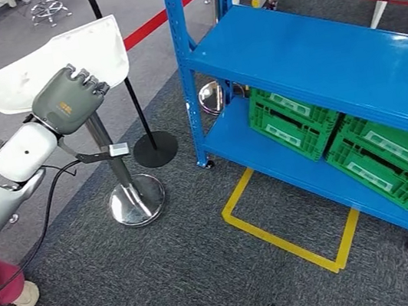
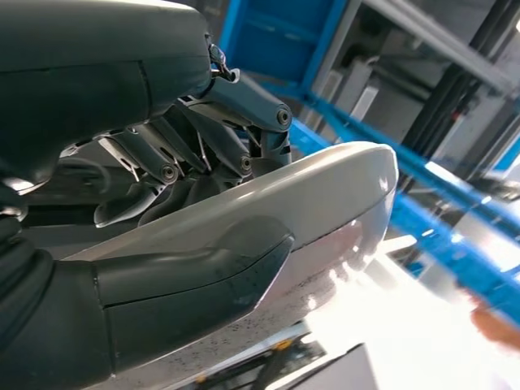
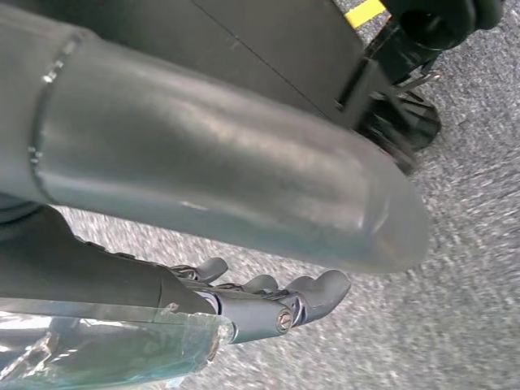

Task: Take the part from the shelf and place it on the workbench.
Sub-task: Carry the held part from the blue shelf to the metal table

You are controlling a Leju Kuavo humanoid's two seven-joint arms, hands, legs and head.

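From the head view you see the left hand [image 1: 68, 99] holding the white part [image 1: 47, 63] up over the carpet, well left of the blue shelf [image 1: 317, 65]; your left wrist view adds its thumb [image 2: 190, 284] under the part and fingers [image 2: 245, 106] over it. The right wrist view gives you the right hand [image 3: 257, 305] above the carpet, fingers straight and apart, grasping nothing. Green crates [image 1: 352, 141] sit on the lower shelf, and a chrome stand [image 1: 132, 195] rises just beneath the part.

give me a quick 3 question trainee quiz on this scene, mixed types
1. True or false: the left robot hand holds the white part.
2. The green crates sit on which level of the blue shelf? A top B lower C floor
3. Fill in: the yellow tape outline on the floor lies in front of the ____.

Key: 1 true; 2 B; 3 shelf
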